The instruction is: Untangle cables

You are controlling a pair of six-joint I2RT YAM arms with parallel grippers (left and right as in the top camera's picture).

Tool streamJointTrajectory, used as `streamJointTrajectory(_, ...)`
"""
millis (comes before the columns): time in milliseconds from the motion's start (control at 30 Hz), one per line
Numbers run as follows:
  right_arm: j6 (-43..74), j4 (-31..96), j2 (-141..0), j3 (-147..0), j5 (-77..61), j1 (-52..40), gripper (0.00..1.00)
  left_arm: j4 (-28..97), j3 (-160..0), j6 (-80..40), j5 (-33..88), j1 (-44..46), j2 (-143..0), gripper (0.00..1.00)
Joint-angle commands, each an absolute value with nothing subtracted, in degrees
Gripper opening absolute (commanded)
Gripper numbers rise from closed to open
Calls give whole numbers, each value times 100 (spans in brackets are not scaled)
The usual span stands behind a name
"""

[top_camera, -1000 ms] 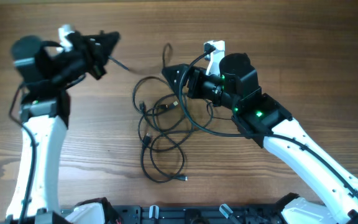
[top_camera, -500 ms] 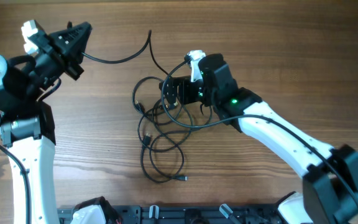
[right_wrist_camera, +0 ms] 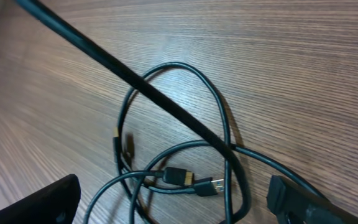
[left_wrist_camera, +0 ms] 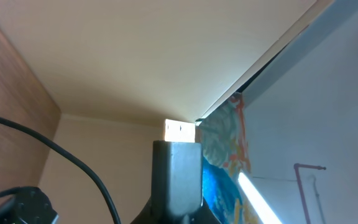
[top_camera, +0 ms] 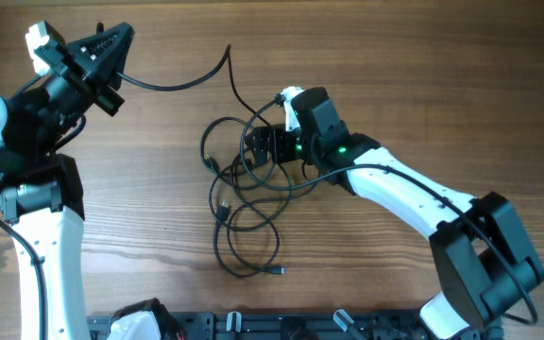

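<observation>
The black cables (top_camera: 244, 184) lie in a loose knot at mid-table, with loops trailing toward the front. One strand (top_camera: 182, 83) runs from the knot up and left to my left gripper (top_camera: 119, 74), which is raised at the far left and shut on it. The left wrist view looks level at pale walls, with the shut fingers (left_wrist_camera: 178, 174) and that strand (left_wrist_camera: 73, 155) beside them. My right gripper (top_camera: 259, 146) hangs open just over the top of the knot. Its wrist view shows two small plugs (right_wrist_camera: 188, 179) and crossing loops between the spread right gripper (right_wrist_camera: 173, 202) fingers.
The wooden table (top_camera: 423, 76) stretches to the right and far side of the knot. The right arm (top_camera: 404, 194) crosses the right half of the table. A black rail (top_camera: 281, 326) runs along the front edge.
My left gripper has swung left and up, drawing one strand out of the knot. My right gripper has moved down toward the knot, still open.
</observation>
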State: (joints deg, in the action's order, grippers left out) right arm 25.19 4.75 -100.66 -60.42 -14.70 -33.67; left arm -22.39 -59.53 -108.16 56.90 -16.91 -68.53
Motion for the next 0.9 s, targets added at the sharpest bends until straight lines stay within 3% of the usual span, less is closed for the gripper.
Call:
streamJointTrajectory(0,2397,364,-10374,-6069,-1291,-3391,91,-2543,-6025,-11048,5697,-1717,-6737,4)
streamJointTrajectory(100,2397,266,-10556,-6066,-1293,-3391,84,-2823,-6025,-11201,5699,-1717,-6737,4)
streamJointTrajectory(167,2392,189,-10663,-6066,-1291,-3391,71,-2860,-6025,-11288,5704,-1717,-6737,4)
streamJointTrajectory(300,2397,106,-10809,-6064,-1291,-3391,35,-2860,-6025,-11301,5710,-1717,-6737,4)
streamJointTrajectory(333,2394,110,-10827,-6064,-1291,-3391,20,-2862,-6025,-11299,5710,-1717,-6737,4)
streamJointTrajectory(400,2394,113,-10827,-6064,-1293,-3391,9,-2858,-6025,-11299,5708,-1717,-6737,4)
streamJointTrajectory(467,2392,110,-10801,-6069,-1293,-3389,4,-2858,-6025,-11297,5708,-1717,-6737,4)
streamJointTrajectory(867,2097,202,-9083,-6071,-1378,-3385,4,-2799,-6025,-10407,5673,-1767,-6751,4)
